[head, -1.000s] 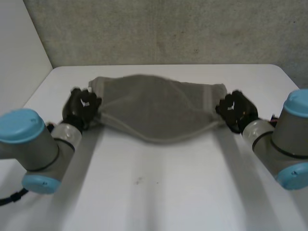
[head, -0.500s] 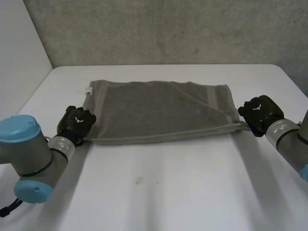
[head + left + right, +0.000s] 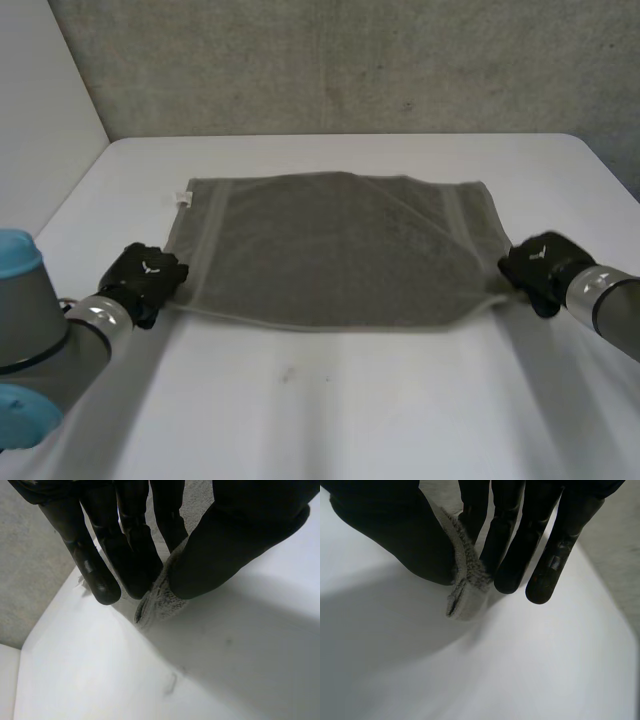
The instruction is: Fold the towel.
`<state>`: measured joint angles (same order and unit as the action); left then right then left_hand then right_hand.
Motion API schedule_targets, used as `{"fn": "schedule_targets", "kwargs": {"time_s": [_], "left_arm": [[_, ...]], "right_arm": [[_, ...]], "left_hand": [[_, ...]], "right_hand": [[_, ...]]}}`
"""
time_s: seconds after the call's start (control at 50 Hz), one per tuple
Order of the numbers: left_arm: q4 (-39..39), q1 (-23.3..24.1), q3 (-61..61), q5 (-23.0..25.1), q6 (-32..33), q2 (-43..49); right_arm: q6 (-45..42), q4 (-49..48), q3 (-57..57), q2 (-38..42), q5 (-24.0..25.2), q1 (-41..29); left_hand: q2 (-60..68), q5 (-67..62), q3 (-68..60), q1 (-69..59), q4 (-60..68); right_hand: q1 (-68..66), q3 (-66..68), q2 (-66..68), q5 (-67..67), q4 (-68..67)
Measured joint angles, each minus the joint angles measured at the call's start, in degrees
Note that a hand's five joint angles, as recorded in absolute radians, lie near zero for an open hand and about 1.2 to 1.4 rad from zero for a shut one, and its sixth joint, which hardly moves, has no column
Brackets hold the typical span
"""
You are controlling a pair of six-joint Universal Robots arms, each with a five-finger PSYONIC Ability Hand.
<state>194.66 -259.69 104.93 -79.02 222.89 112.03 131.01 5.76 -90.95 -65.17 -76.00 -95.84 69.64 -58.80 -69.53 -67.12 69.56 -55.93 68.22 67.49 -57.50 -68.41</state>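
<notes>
A grey towel (image 3: 330,250) lies spread across the middle of the white table (image 3: 330,410), its near edge sagging between my two hands. My left hand (image 3: 145,280) holds the near left corner. In the left wrist view the thumb (image 3: 235,540) and straight fingers (image 3: 135,555) pinch that corner (image 3: 155,602). My right hand (image 3: 540,268) holds the near right corner. In the right wrist view its thumb (image 3: 395,535) and fingers (image 3: 505,555) pinch the towel's corner (image 3: 465,595) just above the table.
A small white tag (image 3: 183,196) sticks out at the towel's far left corner. A grey wall (image 3: 330,60) stands behind the table's far edge. Bare table lies in front of the towel.
Both hands have drawn toward me and apart with the near corners. The towel has gone from a bunched, lifted shape to lying spread flat on the table.
</notes>
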Motion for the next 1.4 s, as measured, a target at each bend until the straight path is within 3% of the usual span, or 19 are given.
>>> {"fn": "schedule_targets", "kwargs": {"time_s": [0.08, 0.12, 0.14, 0.2, 0.34, 0.46, 0.56, 0.82, 0.84, 1.08, 1.4], "left_arm": [[-7.56, -0.46, 1.23, -0.63, 1.84, -5.12], [-12.39, -0.78, 1.78, -0.99, 3.20, -8.13], [-12.39, -0.78, 1.78, -0.99, 3.20, -8.13], [-22.46, -1.39, 2.39, -1.26, 6.13, -14.62], [-27.65, -1.89, 1.83, -0.82, 7.99, -20.26], [-21.61, -1.84, 0.01, -0.83, 7.82, -17.37], [-12.50, -0.11, -4.88, -1.42, 7.17, -7.64], [-0.38, 3.79, -25.52, -4.31, 3.10, 15.32], [0.91, 4.10, -30.08, -5.14, 2.56, 19.00], [2.26, 5.46, -48.42, -7.84, 2.29, 32.06], [2.15, 6.62, -61.96, -8.38, 2.63, 41.43]], "right_arm": [[-3.29, 6.98, 0.26, -0.92, 0.67, 0.17], [-9.15, 17.79, 0.35, -2.36, 1.42, 0.75], [-9.15, 17.79, 0.35, -2.36, 1.42, 0.75], [-16.64, 31.05, 0.11, -5.30, 2.08, 2.00], [-20.35, 36.67, 0.89, -8.75, 3.42, 2.91], [-17.79, 29.93, 3.01, -8.59, 4.50, 2.67], [-12.31, 20.36, 5.45, -4.39, 3.41, 2.18], [-5.24, -0.70, 11.58, 8.76, -7.74, -2.88], [-5.14, -6.22, 12.19, 10.90, -9.10, -3.61], [-4.27, -22.22, 16.76, 18.14, -10.07, -5.49], [-3.56, -25.84, 27.16, 26.62, -12.01, -6.20]], "left_hand": [[0.06, 0.00, -0.06, -0.01, 0.13], [0.07, 0.00, -0.07, -0.02, 0.17], [0.07, 0.00, -0.07, -0.02, 0.17], [0.08, 0.00, -0.12, -0.03, 0.17], [0.09, 0.00, -0.13, -0.03, 0.19], [0.10, 0.00, -0.13, -0.08, 0.20], [0.12, 0.00, -0.13, -0.32, 0.21], [0.12, -0.30, -0.14, -0.55, 0.22], [0.12, -0.30, -0.14, -0.55, 0.21], [0.12, -0.30, -0.14, -0.56, 0.22], [0.12, -0.49, -0.14, -0.56, 0.22]], "right_hand": [[0.00, 0.00, 0.00, 0.00, 0.00], [0.00, 0.00, 0.00, 0.00, 0.00], [0.00, 0.00, 0.00, 0.00, 0.00], [0.00, 0.00, 0.00, 0.00, 0.00], [0.00, 0.00, 0.00, 0.00, 0.00], [0.00, 0.00, 0.00, 0.00, 0.00], [0.00, 0.00, 0.00, 0.00, 0.00], [0.00, 0.00, 0.00, 0.00, 0.00], [0.00, 0.00, 0.00, 0.00, 0.00], [0.00, 0.00, 0.00, -0.01, 0.00], [0.00, 0.00, 0.00, 0.00, 0.00]]}}
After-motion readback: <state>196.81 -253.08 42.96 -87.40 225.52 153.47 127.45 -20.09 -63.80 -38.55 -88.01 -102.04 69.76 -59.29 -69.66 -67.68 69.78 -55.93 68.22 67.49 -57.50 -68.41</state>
